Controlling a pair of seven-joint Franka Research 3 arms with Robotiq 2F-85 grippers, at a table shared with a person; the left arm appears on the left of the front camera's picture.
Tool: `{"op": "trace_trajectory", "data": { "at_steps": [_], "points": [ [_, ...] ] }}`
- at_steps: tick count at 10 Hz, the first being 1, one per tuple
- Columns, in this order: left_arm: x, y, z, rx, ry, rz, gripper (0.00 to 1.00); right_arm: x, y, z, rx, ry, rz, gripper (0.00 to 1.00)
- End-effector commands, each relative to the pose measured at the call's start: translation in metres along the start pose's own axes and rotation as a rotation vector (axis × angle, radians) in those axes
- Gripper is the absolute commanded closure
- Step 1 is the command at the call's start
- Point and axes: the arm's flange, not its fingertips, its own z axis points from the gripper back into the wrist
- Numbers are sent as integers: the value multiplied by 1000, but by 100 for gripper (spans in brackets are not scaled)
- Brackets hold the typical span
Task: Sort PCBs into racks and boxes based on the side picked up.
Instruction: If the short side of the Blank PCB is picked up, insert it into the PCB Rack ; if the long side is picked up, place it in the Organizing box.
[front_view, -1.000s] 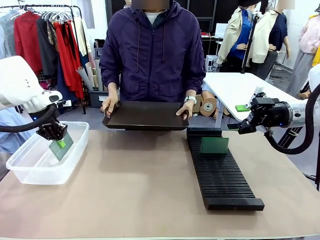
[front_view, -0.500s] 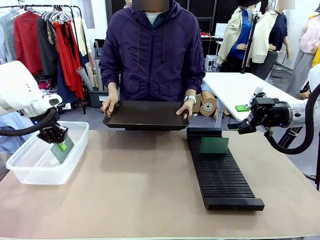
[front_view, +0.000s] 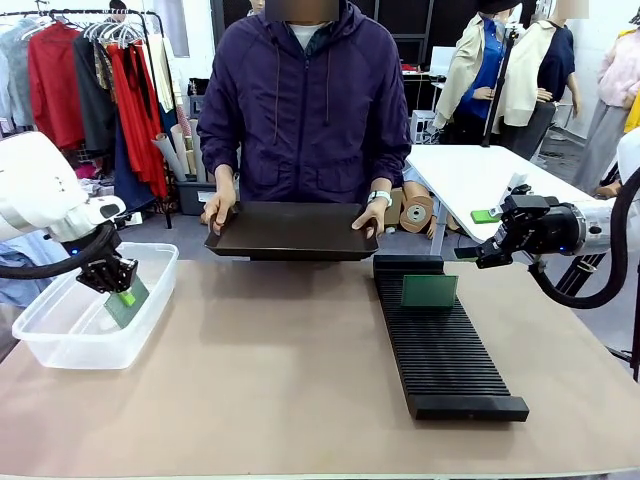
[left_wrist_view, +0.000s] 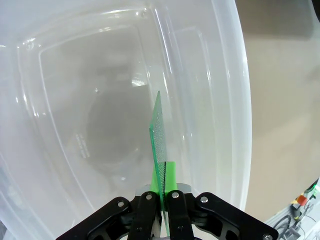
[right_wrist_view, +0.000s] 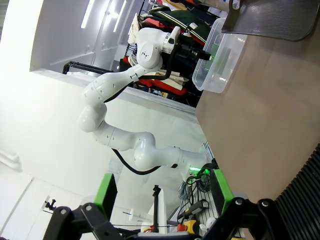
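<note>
Green PCB (front_view: 126, 302) lower in tub (front_view: 60, 352) now, L jaws clamped; R jaws apart.

I see a clear, colourless tub (front_view: 60, 335) at left, a green board (left_wrist_view: 159, 137) with a finely dotted face inside it, green pads (left_wrist_view: 169, 175) on my black left gripper (front_view: 117, 285), a black ribbed rack (front_view: 445, 350) at right holding a green board (front_view: 429, 290), a dark tray (front_view: 290, 232) at far centre, a tan tabletop (front_view: 280, 380)
</note>
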Motion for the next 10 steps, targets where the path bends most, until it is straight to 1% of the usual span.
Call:
{"op": "trace_trajectory", "data": {
  "at_steps": [1, 2, 3, 7, 8, 10],
  "points": [
    [-2, 5, -4, -17, -23, -5, 100, 2, 2, -2, -12, 4, 5, 0],
    [-2, 5, -4, -18, -25, -5, 100, 2, 2, -2, -12, 4, 5, 0],
    [-2, 5, -4, -19, -29, -5, 86, 2, 2, -2, -12, 4, 5, 0],
    [1, 10, -1, -15, -30, 10, 9, 2, 2, -2, -12, 4, 5, 0],
    [1, 11, 2, -10, -27, 15, 0, 2, 2, -2, -12, 4, 5, 0],
    [-1, 12, 16, 33, -25, 17, 0, 2, 2, -2, -12, 4, 5, 0]
  ]
}}
